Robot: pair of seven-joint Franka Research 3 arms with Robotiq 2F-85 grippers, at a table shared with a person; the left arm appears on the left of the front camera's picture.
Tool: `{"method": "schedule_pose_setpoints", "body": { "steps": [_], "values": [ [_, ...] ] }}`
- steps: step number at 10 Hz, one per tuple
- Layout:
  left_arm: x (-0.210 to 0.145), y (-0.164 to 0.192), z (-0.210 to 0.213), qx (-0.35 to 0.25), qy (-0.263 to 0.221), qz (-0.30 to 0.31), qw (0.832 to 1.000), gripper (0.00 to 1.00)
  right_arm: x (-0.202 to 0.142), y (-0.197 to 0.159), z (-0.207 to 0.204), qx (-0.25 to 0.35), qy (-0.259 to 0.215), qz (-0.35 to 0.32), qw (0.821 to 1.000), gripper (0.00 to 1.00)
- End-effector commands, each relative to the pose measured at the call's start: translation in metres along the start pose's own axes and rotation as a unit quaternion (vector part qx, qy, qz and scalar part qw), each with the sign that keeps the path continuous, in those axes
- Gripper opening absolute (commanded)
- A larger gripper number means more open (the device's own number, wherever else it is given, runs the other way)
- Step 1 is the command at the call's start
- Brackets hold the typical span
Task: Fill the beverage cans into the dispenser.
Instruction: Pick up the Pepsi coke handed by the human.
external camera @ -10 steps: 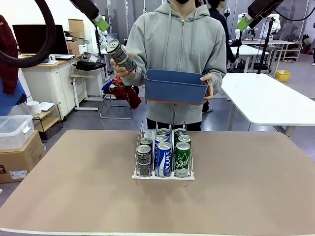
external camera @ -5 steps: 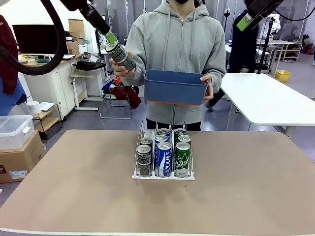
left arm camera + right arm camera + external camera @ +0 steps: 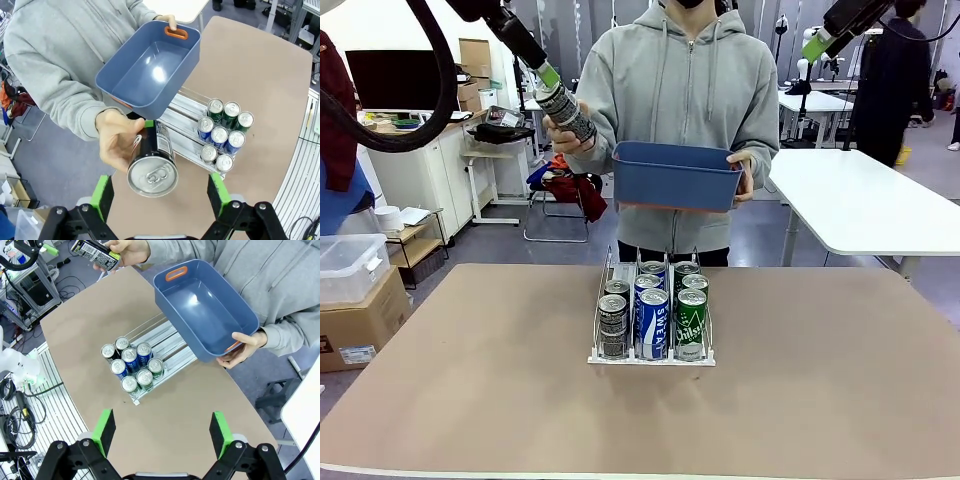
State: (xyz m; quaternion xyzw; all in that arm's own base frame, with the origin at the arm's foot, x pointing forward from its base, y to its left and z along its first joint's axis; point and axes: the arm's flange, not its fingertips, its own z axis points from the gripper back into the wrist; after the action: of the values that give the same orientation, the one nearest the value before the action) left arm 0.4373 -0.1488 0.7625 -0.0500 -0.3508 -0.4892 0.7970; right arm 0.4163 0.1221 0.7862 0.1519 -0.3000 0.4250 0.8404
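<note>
One can: dark grey can (image 3: 152, 165) in the person's hand (image 3: 117, 140), between the left gripper (image 3: 160, 192) jaws, spread apart, untouched.
Right gripper (image 3: 162, 432): jaws apart, empty.
Dispenser (image 3: 651, 355): mid-table, eight cans.

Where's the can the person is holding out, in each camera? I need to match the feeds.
Front view: dark can upper left, in the person's hand, at the left gripper.
Left wrist view: lower centre, silver top towards the camera, between the open green pads.
Right wrist view: top left, lying sideways in the hand.
Shared landmark: blue tub.
</note>
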Motion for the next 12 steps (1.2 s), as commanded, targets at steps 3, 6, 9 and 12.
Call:
{"method": "schedule_pose_setpoints", "body": {
  "steps": [3,6,9,12],
  "values": [
    [-0.001,0.008,-0.024,0.015,-0.008,0.051,0.999,1.0,-0.002,0.0,0.0,0.003,-0.001,0.001,1.0,1.0],
    [-0.01,0.007,-0.033,0.031,-0.013,0.054,0.998,1.0,-0.002,0.0,0.0,0.003,-0.001,0.001,1.0,1.0],
    [-0.017,0.008,-0.049,0.015,0.0,0.037,0.999,1.0,-0.002,0.0,0.0,0.003,-0.001,0.001,1.0,1.0],
    [-0.022,0.011,-0.063,0.018,-0.002,0.03,0.999,1.0,-0.002,0.0,0.0,0.003,-0.001,0.001,1.0,1.0]
  ]
}}
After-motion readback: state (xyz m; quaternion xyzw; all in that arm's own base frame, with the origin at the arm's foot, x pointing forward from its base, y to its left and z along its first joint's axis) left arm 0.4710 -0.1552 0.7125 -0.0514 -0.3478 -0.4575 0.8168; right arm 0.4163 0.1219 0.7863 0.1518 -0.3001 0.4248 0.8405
